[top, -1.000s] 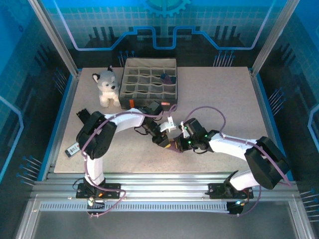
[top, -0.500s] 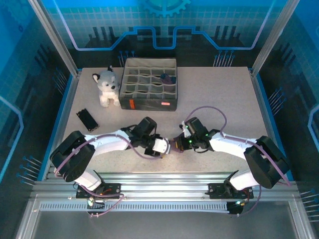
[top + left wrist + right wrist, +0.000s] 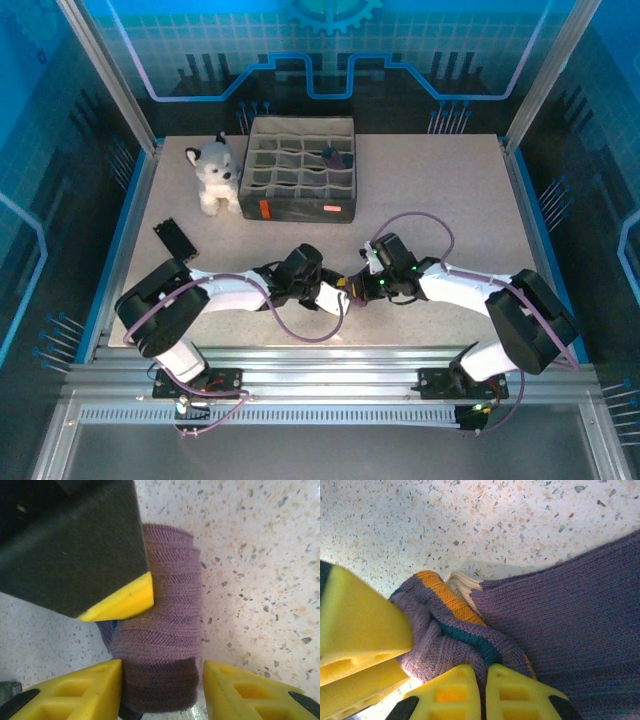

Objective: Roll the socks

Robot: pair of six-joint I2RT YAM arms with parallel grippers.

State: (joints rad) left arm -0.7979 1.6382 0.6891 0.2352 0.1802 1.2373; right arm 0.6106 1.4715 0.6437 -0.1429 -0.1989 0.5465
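Observation:
The socks (image 3: 167, 630) are purple knit, wound into a roll lying on the speckled table. My left gripper (image 3: 161, 680) stands open around one end of the roll: one finger touches it, the other stands a little apart. An orange and teal cuff (image 3: 451, 605) and a pale edge show at the other end of the socks (image 3: 560, 615). My right gripper (image 3: 483, 680) is shut on the purple fabric beside that cuff. In the top view the left gripper (image 3: 328, 293) and right gripper (image 3: 358, 287) meet over the socks (image 3: 344, 291) near the table's front middle.
A grey-and-white plush husky (image 3: 213, 175) sits at the back left beside a grey divided organizer box (image 3: 310, 209), which has a dark item (image 3: 337, 156) in one cell. A flat black object (image 3: 173, 238) lies on the table at the left.
My left arm has swung round, turning its gripper in place at the socks, and its jaws have widened. The right arm has barely moved.

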